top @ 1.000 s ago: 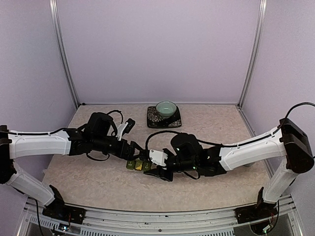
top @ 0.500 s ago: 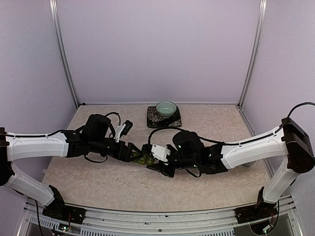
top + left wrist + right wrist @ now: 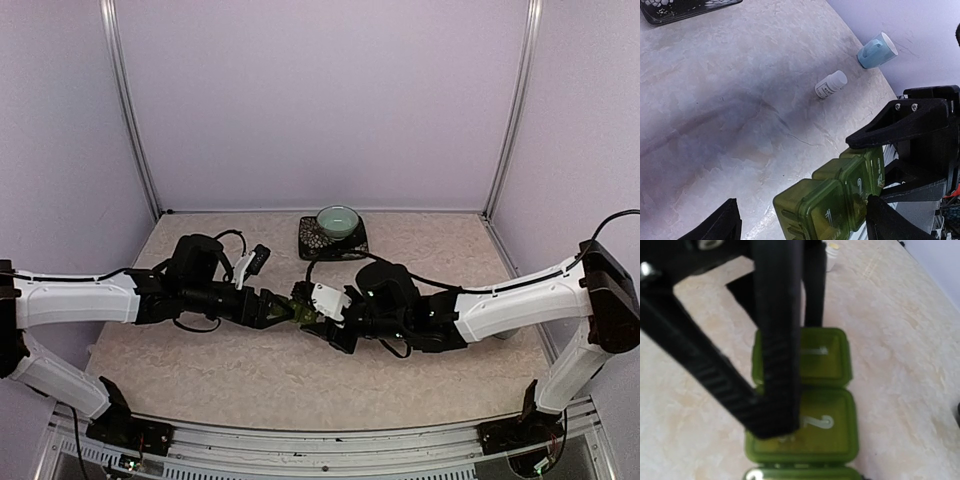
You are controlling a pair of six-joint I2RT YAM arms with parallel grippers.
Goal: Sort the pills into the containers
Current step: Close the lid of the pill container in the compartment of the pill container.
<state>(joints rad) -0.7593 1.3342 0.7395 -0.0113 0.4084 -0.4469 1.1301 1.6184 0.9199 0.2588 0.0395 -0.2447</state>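
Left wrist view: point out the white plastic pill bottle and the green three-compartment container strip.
white plastic pill bottle (image 3: pixel 830 85), left wrist view, its body.
green three-compartment container strip (image 3: pixel 840 192), left wrist view, middle compartment.

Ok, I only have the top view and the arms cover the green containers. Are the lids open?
Observer: No. On the right wrist view the containers show shut lids, and the middle one reads 2.
Operator: Any pill bottle around?
Observer: Yes, the left wrist shows a white bottle lying on its side on the table.
Operator: Anything near it?
Observer: A pale blue mug, also on its side, further toward the table's edge.
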